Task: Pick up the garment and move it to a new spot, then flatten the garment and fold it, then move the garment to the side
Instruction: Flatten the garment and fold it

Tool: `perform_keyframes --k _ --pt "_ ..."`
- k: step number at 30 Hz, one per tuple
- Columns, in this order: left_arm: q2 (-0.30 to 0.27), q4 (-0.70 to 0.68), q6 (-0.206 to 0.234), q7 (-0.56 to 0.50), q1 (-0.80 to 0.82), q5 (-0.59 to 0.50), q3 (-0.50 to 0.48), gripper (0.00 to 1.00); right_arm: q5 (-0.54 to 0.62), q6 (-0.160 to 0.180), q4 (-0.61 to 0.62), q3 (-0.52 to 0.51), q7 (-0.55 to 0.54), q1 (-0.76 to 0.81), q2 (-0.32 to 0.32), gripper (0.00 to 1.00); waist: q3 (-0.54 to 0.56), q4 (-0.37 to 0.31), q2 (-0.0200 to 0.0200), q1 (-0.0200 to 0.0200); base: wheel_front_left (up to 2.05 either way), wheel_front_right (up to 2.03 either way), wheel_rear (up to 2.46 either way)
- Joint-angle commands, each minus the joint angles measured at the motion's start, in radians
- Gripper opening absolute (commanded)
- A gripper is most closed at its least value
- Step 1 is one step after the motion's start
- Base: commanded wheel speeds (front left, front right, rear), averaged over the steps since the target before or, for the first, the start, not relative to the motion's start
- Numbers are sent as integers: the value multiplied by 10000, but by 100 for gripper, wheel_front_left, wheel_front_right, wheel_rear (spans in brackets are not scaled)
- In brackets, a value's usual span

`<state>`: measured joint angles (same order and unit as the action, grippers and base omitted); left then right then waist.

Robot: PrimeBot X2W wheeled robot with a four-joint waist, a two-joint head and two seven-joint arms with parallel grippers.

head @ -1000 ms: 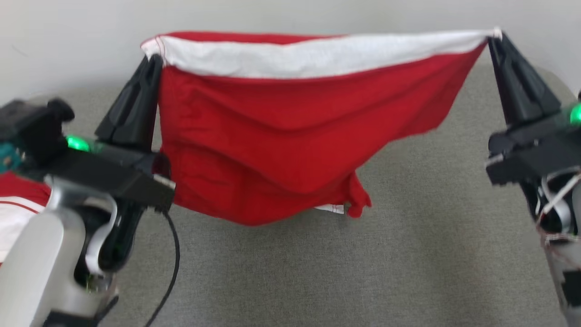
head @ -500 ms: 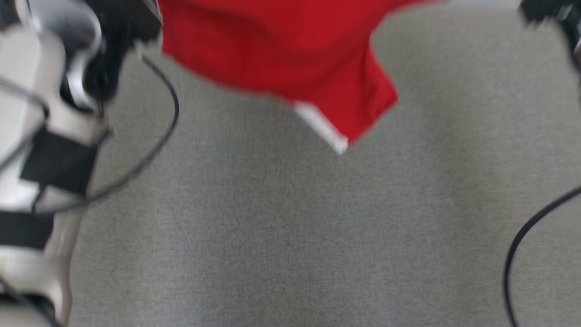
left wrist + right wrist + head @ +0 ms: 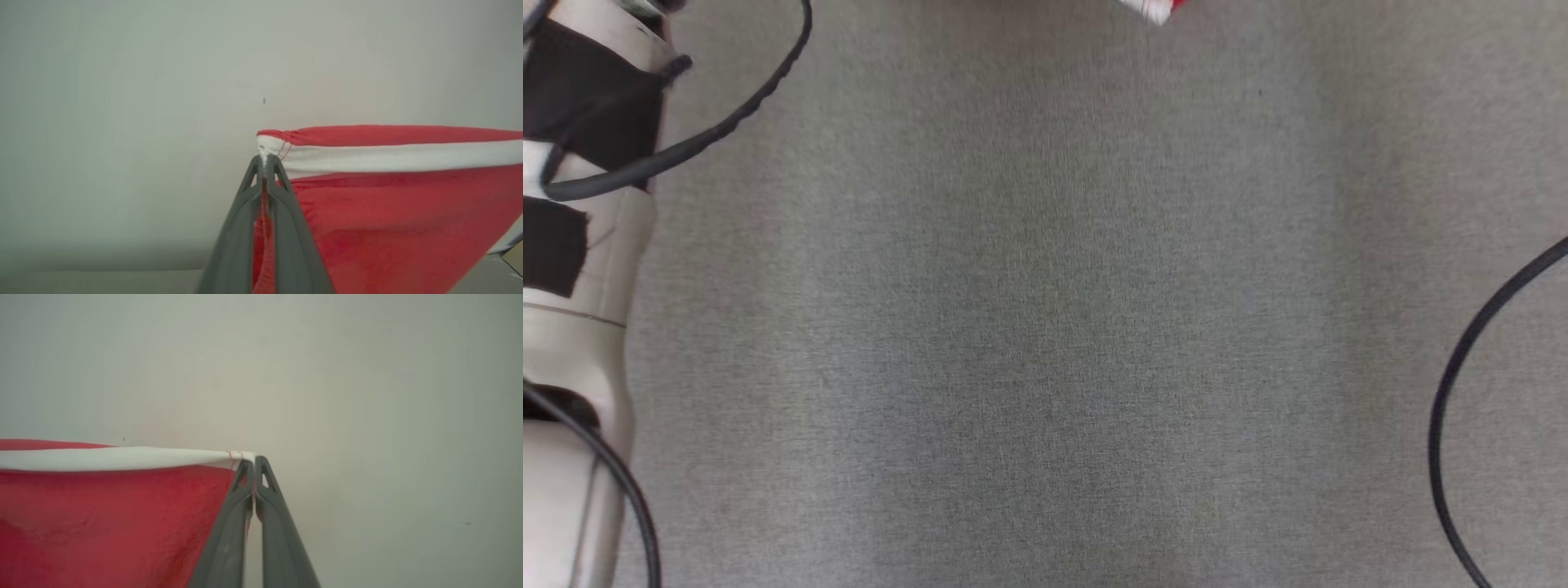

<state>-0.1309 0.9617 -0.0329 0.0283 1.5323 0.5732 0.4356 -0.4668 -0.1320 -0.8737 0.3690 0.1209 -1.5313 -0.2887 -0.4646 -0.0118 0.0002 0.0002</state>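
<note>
Left wrist view, left gripper [image 3: 264, 161]: fingers pressed together on a corner of the garment [image 3: 388, 212], with the hem bunched at the tips and red cloth trapped down the slit between them.
Right wrist view, right gripper [image 3: 254, 461]: fingers clamped on the opposite corner, pinching the white band [image 3: 122, 458] right at the tips.
Garment: red with the white band along its top edge. It is stretched between the two grippers, and the red body sags below the band.
Wall [image 3: 122, 102]: pale and plain, beyond both sets of fingertips.
Head view, grey surface [image 3: 1045, 327]: a small white-and-red tip of the garment pokes in at the top edge.
Left forearm [image 3: 605, 269]: pale with black patches, a black cable [image 3: 727, 122] looping beside it.
Second cable [image 3: 1436, 425]: curves along the opposite edge.
</note>
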Motion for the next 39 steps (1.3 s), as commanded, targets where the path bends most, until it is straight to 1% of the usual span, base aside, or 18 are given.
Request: perform_keyframes --k 1,4,8,11,12,13,15,17,19,22,25,27,28,29,33,37,39 --pt "76 373 -107 196 -102 158 -88 0 -198 24 -290 137 178 73 28 0 -448 -54 -2 -2 0 0 0" --pt "266 886 -313 524 -328 425 -173 0 -646 24 -565 516 383 421 154 0 -629 -86 -2 -2 0 0 0" --pt "460 1259 -577 1311 -930 379 77 0 -1471 23 -530 900 752 1263 120 0 -779 -82 -2 -2 0 0 0" --pt "526 1325 -693 1913 -1560 338 206 0 -2338 23 -141 1116 967 2159 173 0 -777 -100 -2 -2 0 0 0" --pt "543 1244 -706 2076 -1781 377 192 0 -2533 23 16 1196 1040 2469 73 0 -762 -100 -2 -2 0 0 0" --pt "568 1126 -685 2197 -2026 180 320 0 -2885 23 216 1220 1114 2862 45 0 -706 -84 -2 -2 0 0 0" --pt "593 897 -671 2318 -2745 219 258 0 -3458 23 664 1339 1201 3748 30 0 -529 -96 -2 -2 0 0 0" --pt "545 407 -547 2367 -3378 43 193 0 -3859 21 1180 1622 1273 4547 -38 0 -333 -132 -2 -2 0 0 0" --pt "457 -432 -353 2377 -4200 -186 44 0 -4155 21 1668 1836 1305 5354 -200 0 -118 -116 -2 -2 0 0 0" --pt "501 -1593 -319 2361 -5603 -351 -115 0 -4388 21 2317 2023 1371 6493 -470 0 179 -91 -2 -2 0 0 0" --pt "498 -2602 -330 2363 -6916 -478 -129 0 -4611 20 2949 2003 1429 7639 -627 0 538 -81 -2 -2 0 0 0" --pt "519 -3176 -366 2364 -7727 -504 -34 0 -4626 20 3340 1914 1443 8368 -767 0 731 -79 -2 -2 0 0 0" --pt "519 -3176 -366 2364 -7727 -504 -34 0 -4626 20 3340 1914 1443 8368 -767 0 731 -79 -2 -2 0 0 0" --pt "515 -3415 -374 2364 -8130 -452 -3 0 -4660 20 3546 1907 1443 8785 -754 0 848 -92 -2 -2 0 0 0" --pt "332 -4364 -193 2186 -9547 -448 253 0 -4672 20 4353 1526 1455 10333 -826 0 1235 -135 -2 -2 0 0 0" --pt "-22 -5473 50 1684 -10856 -252 361 0 -4559 20 5054 1079 1440 11866 -807 0 1668 -199 -2 -2 0 0 0" --pt "-248 -6071 138 1265 -11489 -159 461 0 -4367 20 5332 846 1298 12606 -825 0 1911 -223 -2 -2 0 0 0"
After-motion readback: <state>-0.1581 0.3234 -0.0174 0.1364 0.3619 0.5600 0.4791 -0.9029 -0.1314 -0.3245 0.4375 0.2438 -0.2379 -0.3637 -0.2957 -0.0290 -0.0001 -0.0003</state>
